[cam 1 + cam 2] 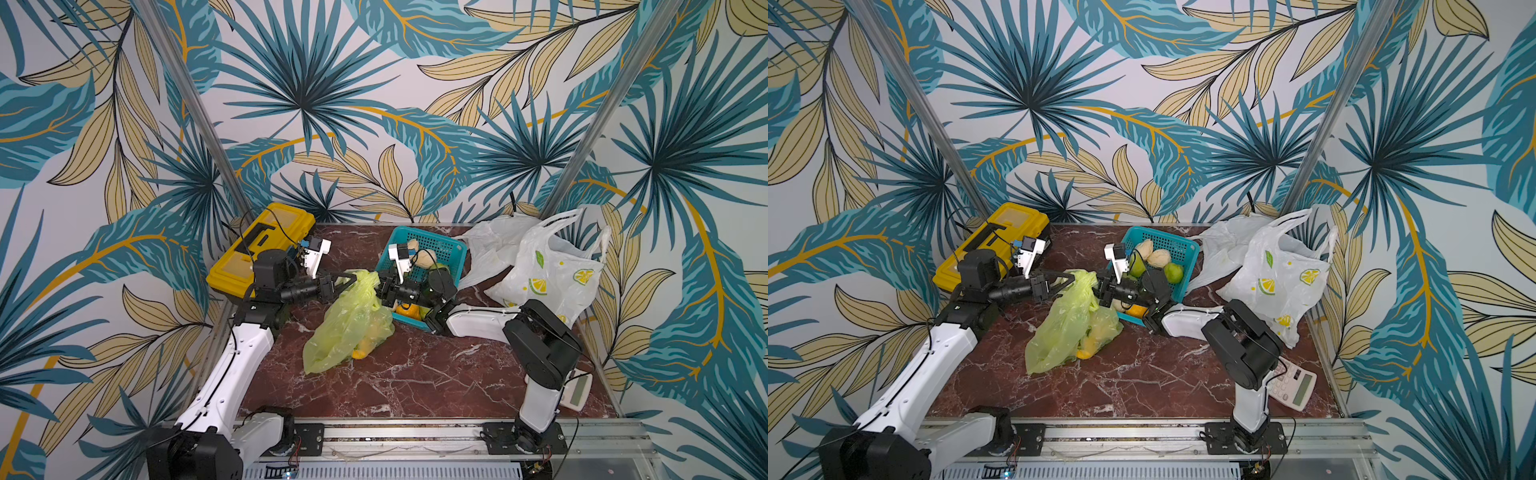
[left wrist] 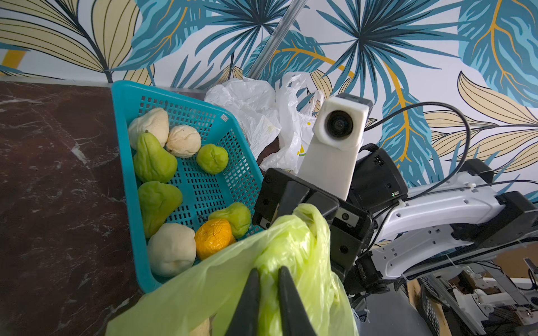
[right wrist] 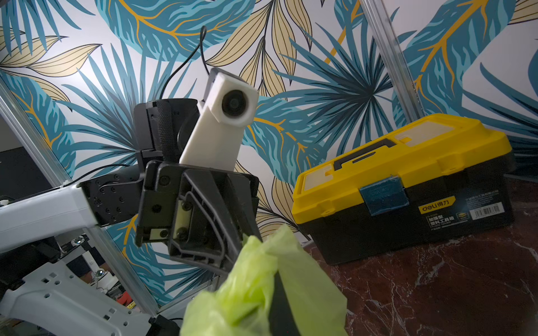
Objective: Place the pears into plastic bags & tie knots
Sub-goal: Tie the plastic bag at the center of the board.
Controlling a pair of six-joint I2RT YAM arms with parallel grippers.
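Soft even light; wrist views dimmer, with bowed edges

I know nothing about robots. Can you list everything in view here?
Lime-green bag: one, translucent, table centre, fruit inside.
Basket: one, teal, behind that bag.
Pears: eight visible in basket; four green, three cream, one orange.
Plain white bag: one, back right.
Lemon-print bag: one, white, back right.
Toolbox: one, yellow and black, back left.
Calculator: one, white, front right.
Table: dark red marble.
Left gripper, right gripper: black, both pinching the lime-green bag's top.
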